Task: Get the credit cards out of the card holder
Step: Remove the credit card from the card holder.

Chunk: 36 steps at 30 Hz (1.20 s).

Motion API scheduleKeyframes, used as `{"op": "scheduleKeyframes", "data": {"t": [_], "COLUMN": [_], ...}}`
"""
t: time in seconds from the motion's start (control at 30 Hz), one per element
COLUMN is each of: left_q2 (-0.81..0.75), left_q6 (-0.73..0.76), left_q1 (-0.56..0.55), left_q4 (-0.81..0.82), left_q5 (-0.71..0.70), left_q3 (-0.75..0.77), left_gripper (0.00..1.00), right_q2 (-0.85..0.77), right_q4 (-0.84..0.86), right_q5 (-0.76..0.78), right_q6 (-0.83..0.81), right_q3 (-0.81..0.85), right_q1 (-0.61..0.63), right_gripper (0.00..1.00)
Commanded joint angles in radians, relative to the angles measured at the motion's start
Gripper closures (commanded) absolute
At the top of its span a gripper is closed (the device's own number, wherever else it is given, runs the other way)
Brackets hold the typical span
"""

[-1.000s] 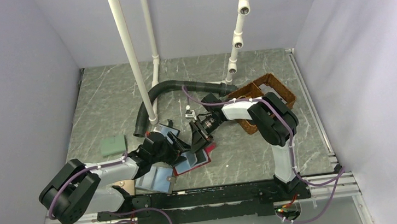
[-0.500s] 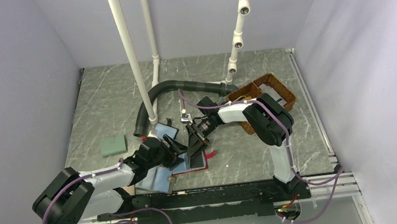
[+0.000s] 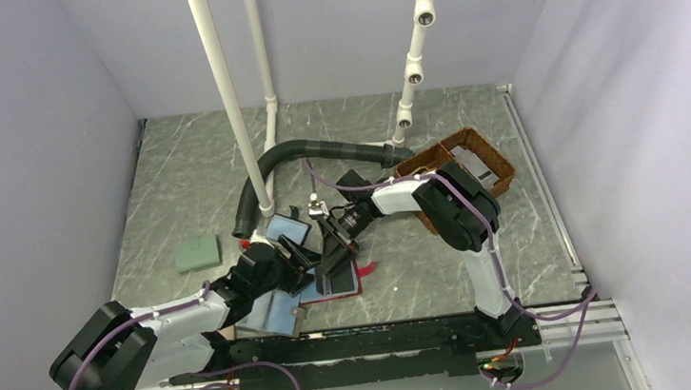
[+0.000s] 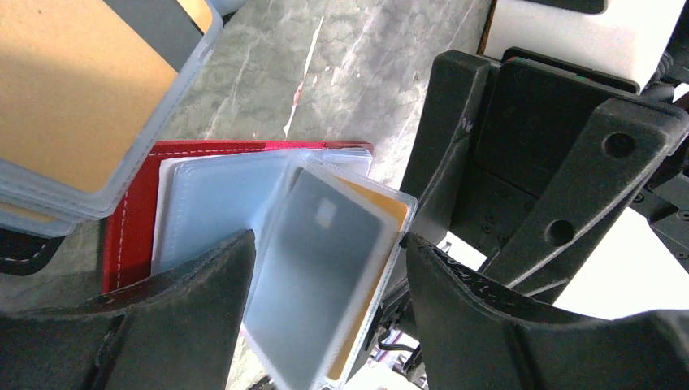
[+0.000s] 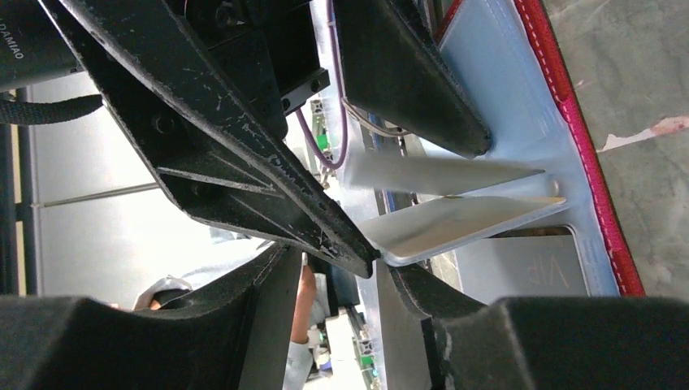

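The red card holder [image 3: 358, 287] lies open on the table, its clear plastic sleeves fanned up. In the left wrist view its red cover [image 4: 130, 211] shows, and one lifted sleeve holds a dark grey credit card [image 4: 313, 268] with an orange one [image 4: 382, 211] behind it. My left gripper [image 4: 329, 244] is open, a finger on each side of that sleeve. My right gripper [image 5: 337, 264] faces it from the other side, open. A sleeve [image 5: 463, 223] meets the left finger's tip just above it, and a thin sheet lies along its right finger [image 5: 422, 313]. In the top view the two grippers [image 3: 302, 256] [image 3: 333, 256] meet over the holder.
A clear-rimmed case with a tan face [image 4: 73, 89] lies just behind the holder. A grey-blue wallet [image 3: 272, 314] sits under my left arm, a green block [image 3: 197, 253] to the left. A black hose [image 3: 264, 179], white pipes [image 3: 232, 101] and a brown basket [image 3: 457, 155] stand behind.
Both grippers have shifted a little to the left together. The right arm now reaches further left, uncovering more of the basket. The sleeves stand up between the fingers.
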Motion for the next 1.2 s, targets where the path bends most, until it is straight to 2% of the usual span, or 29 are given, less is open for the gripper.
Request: {"op": "scheduleKeyframes", "data": {"t": [0.0, 0.2, 0.37, 0.5, 0.63, 0.73, 1.17], "left_q2": [0.009, -0.009, -0.045, -0.080, -0.086, -0.061, 0.018], "left_q6": [-0.015, -0.028, -0.035, -0.046, -0.037, -0.018, 0.024], "left_q1": [-0.002, -0.002, -0.001, -0.001, -0.001, 0.001, 0.004], "left_q4": [0.038, 0.004, -0.055, -0.119, -0.151, -0.168, -0.165], "left_q5": [-0.005, -0.014, -0.029, -0.045, -0.043, -0.027, 0.025], "left_q3": [-0.007, -0.012, -0.012, -0.011, -0.006, 0.009, 0.053], "left_gripper": [0.27, 0.32, 0.37, 0.48, 0.65, 0.74, 0.74], "right_q2": [0.004, 0.000, -0.034, -0.072, -0.123, -0.167, -0.169], "right_q4": [0.033, -0.001, -0.098, -0.177, -0.249, -0.244, -0.287], "right_q5": [-0.025, -0.008, 0.100, 0.196, 0.299, 0.323, 0.301], "right_q6": [0.027, -0.010, -0.121, -0.214, -0.340, -0.350, -0.411], "right_q3": [0.023, 0.033, 0.036, 0.026, 0.023, 0.005, 0.038], "right_q1": [0.007, 0.007, -0.003, -0.025, -0.034, -0.047, -0.033], "right_gripper": [0.58, 0.58, 0.58, 0.57, 0.57, 0.56, 0.53]}}
